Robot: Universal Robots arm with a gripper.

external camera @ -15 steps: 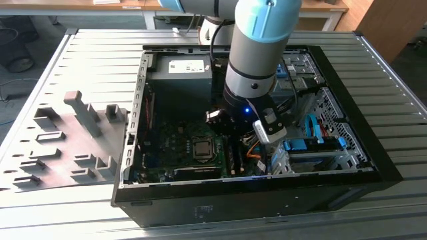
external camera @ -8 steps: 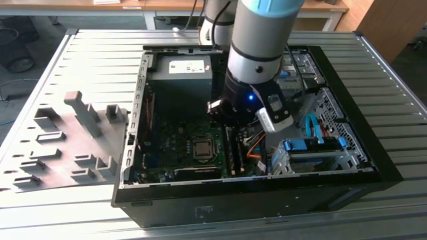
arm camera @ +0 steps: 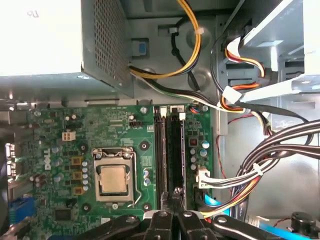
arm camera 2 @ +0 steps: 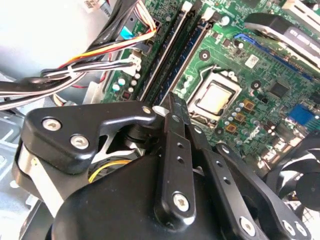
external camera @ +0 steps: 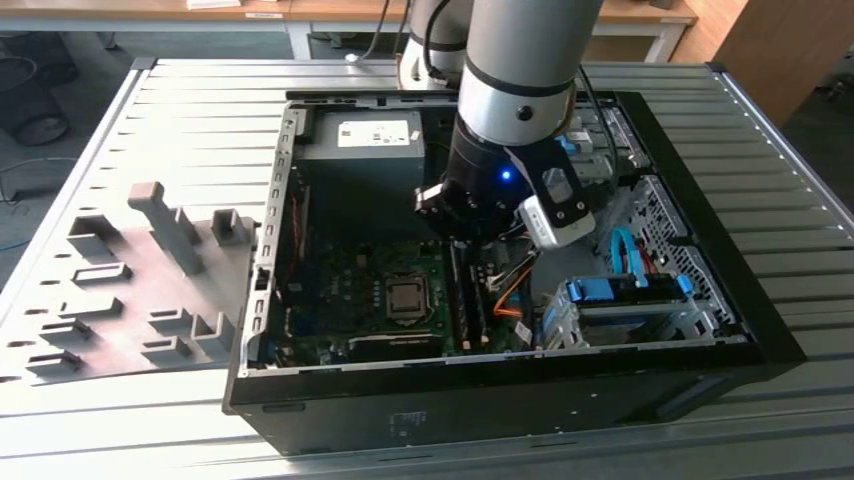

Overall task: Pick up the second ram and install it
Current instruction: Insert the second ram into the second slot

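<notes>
Down inside the open black computer case (external camera: 747, 330), on the slatted metal table (external camera: 200, 90): grey arm (external camera: 527, 70) reaching toward the green motherboard (arm camera: 60, 150), with a small blue light (external camera: 505, 177) lit near its wrist.

Gripper (arm camera: 176, 194) seen in both wrist views (arm camera 2: 172, 100), black fingers pressed together with no gap and nothing visibly held between them. Tip right at one end of the second ram (arm camera: 175, 150). Cannot tell whether touching or just above.

Second ram (arm camera 2: 187, 57) seated on edge in a memory slot, seen edge-on as a long dark strip. On one side, a parallel slot (arm camera: 160, 150) and then the processor socket (arm camera: 113, 177) with its bare metal square. On the other side, bundled cables (arm camera: 260, 165) in black, white, orange and yellow.

As for writing:
- White label (external camera: 378, 133) with dark print on the grey power supply (external camera: 360, 150), too small to make out.
- White lettering along the motherboard edge in the first wrist view.
- Small pale sticker (arm camera 2: 251, 61) on the board in the second wrist view.

At the exterior view's left of the case, flat on the table, a grey tray (external camera: 80, 370) of grey plastic holder blocks (external camera: 167, 225).
</notes>
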